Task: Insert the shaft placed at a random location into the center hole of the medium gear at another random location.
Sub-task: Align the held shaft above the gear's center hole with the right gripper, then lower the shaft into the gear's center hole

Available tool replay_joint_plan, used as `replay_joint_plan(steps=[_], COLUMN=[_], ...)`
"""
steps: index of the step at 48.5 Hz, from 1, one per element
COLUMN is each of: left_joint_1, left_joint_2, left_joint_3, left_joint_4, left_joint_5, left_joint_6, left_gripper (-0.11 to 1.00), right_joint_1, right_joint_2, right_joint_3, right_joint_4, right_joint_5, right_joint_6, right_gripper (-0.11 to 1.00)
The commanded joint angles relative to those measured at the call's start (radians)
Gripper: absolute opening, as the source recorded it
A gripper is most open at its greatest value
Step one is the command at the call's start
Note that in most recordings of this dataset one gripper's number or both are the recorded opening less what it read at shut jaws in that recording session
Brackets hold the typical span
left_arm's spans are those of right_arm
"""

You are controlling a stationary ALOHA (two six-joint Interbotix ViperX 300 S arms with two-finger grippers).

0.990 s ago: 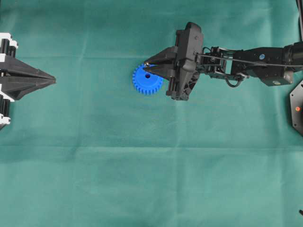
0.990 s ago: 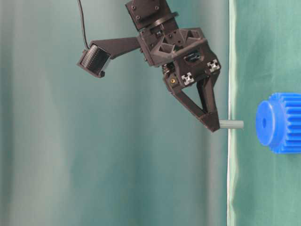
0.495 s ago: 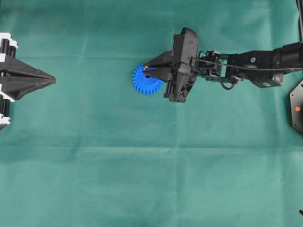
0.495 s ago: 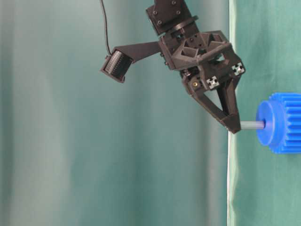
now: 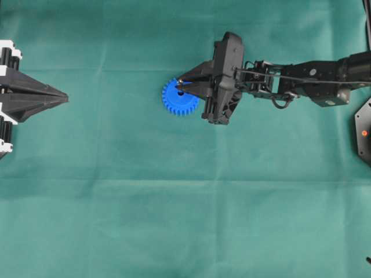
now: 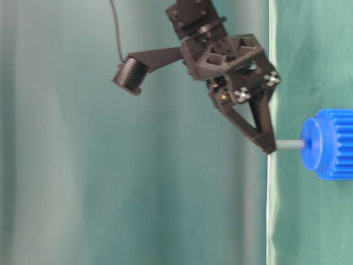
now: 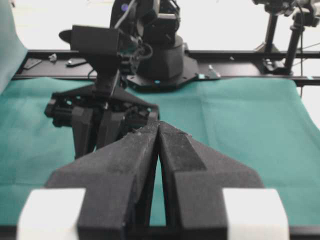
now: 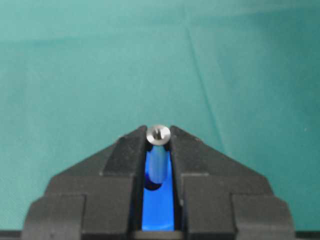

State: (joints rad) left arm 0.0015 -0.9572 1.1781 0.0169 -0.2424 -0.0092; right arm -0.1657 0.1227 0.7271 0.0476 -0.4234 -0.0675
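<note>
Seating the small silver-grey metal shaft (image 6: 289, 144) is the step you have in hand; the right gripper (image 5: 181, 86) pinches it near its top end between narrow fingers (image 8: 125, 150), and in the table-level view its free end meets the raised hub of the bright blue plastic toothed gear (image 6: 329, 143) right at the small dark center hole (image 6: 309, 144); whether the tip has entered the bore or only rests on its mouth, you cannot tell from these views.

Keep the pin square to the hub face; in the table-level view it reads as in line with the hole's axis, so hold that angle and press straight along it, with no sideways push; the gear sits loose on the green cloth over the bench (image 5: 174, 202), and I judge that any side load would slide or tip it rather than guide the pin.

Use the right wrist view to check centring; there the shaft's round end face (image 8: 158, 133) sits between the fingers with blue gear directly beneath it; go slowly, and if the gear begins to shift, back off and re-centre.

Release only once the pin stands by itself; the left gripper (image 7: 158, 131), fingers closed on nothing, waits at the far edge of the cloth, well apart from the gear.
</note>
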Motion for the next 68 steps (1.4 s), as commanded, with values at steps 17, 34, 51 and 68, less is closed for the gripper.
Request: replay_joint_plan(steps=[17,34,51,68], left_joint_1=[-0.002,-0.002,-0.002,-0.002], left_joint_2=[0.006,0.006,0.006,0.006], left_joint_3=[-0.018,-0.018,-0.018,-0.017], left_joint_4=[0.002,0.002,0.002,0.002], left_joint_5=[-0.005,-0.005,-0.005,-0.005], left_joint_6=[-0.002,-0.002,0.000,0.000], left_gripper=[0.00,0.00,0.00,0.00], right_joint_1=[0.002,0.002,0.002,0.002], right_joint_2=[-0.038,0.031,0.041,0.044], right_joint_3=[-0.011,-0.009,-0.009,-0.011], right_joint_4=[0.000,0.005,0.005,0.005], right_joint_5=[0.005,-0.040,-0.043,-0.043], right_joint_6=[-0.005,0.002,0.003,0.003], right_gripper=[0.14,0.14,0.14,0.14])
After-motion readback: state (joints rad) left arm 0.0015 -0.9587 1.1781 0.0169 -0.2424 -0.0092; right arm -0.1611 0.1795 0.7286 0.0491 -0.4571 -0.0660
